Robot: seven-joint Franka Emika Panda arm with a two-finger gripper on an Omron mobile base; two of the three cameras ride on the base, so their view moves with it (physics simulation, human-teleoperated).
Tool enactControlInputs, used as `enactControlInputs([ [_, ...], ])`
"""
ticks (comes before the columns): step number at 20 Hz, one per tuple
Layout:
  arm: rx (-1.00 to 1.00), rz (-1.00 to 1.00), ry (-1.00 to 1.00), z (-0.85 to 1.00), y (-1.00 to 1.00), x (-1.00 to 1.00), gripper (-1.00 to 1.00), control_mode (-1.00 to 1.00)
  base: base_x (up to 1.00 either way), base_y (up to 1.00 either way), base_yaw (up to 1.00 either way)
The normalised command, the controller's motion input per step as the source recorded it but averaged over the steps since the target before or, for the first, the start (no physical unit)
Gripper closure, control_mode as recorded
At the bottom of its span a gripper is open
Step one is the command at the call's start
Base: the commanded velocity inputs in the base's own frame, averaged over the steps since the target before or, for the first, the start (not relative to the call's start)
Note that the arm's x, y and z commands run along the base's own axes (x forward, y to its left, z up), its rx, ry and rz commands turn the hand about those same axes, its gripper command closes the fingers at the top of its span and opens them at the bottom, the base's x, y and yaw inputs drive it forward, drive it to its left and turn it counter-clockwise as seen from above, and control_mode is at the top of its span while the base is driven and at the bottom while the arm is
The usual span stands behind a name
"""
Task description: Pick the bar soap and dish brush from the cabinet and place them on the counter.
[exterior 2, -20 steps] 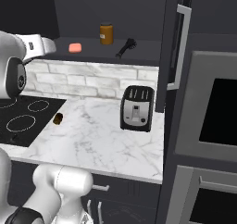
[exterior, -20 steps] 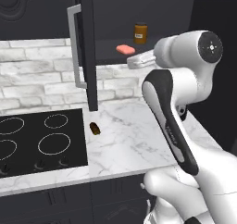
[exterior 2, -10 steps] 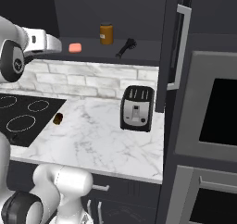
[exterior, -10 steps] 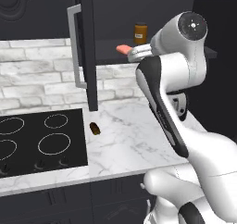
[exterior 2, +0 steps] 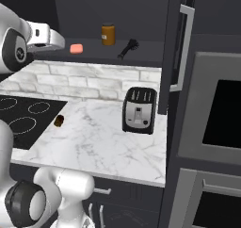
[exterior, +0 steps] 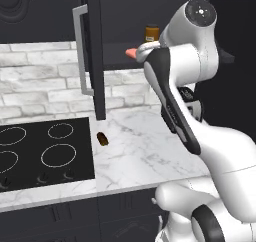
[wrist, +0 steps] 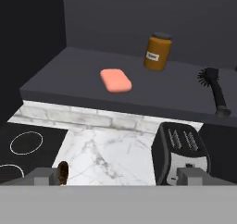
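My gripper (wrist: 118, 177) was wide open, holding nothing, its two dark fingertips (wrist: 45, 176) set far apart at the bottom of the hand view. It hovered in front of the black wall cabinet (exterior 2: 141, 15), short of the shelf and up above the tabletop.

The flat salmon-pink bar soap (wrist: 115, 80) lay on the cabinet's dark inner shelf (wrist: 65, 75), toward its left part, untouched. In the right base view the same soap (exterior 2: 76, 48) sat just right of my white wrist. In the left base view only a pink edge of it (exterior: 130, 52) showed behind my arm.

The small black dish brush with thin handle (wrist: 215, 90) lay on the same shelf to the right, bristly head toward the back, handle end pointing to the shelf's front edge; from the right base view (exterior 2: 127, 48) it lay at an angle. An amber jar with dark lid (wrist: 157, 52) stood upright between soap and brush, further back.

Below, the white marble tabletop with grey veining (exterior 2: 94, 142) carried a black two-slot toaster (exterior 2: 139, 110) on its right part. A dark brown oblong lump (exterior: 102, 139) lay beside the black cooktop with ring burners (exterior: 40, 151). One cabinet door with a long silver bar handle (exterior: 80, 51) stood open to my left, another (exterior 2: 183, 48) to my right.
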Motion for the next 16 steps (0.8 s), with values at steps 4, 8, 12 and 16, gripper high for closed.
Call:
enactControlInputs([
  [4,0.00,0.03,0.02,-0.03,-0.08,0.17,-1.00,-1.00,0.00,0.00,0.00],
  [8,0.00,0.04,0.00,-0.18,-0.02,0.18,-1.00,-1.00,0.00,0.00,0.00],
  [12,0.00,0.05,0.00,-0.29,0.00,0.14,-1.00,-1.00,0.00,0.00,0.00],
  [16,0.00,0.04,0.00,-0.21,0.00,0.20,-1.00,-1.00,0.00,0.00,0.00],
])
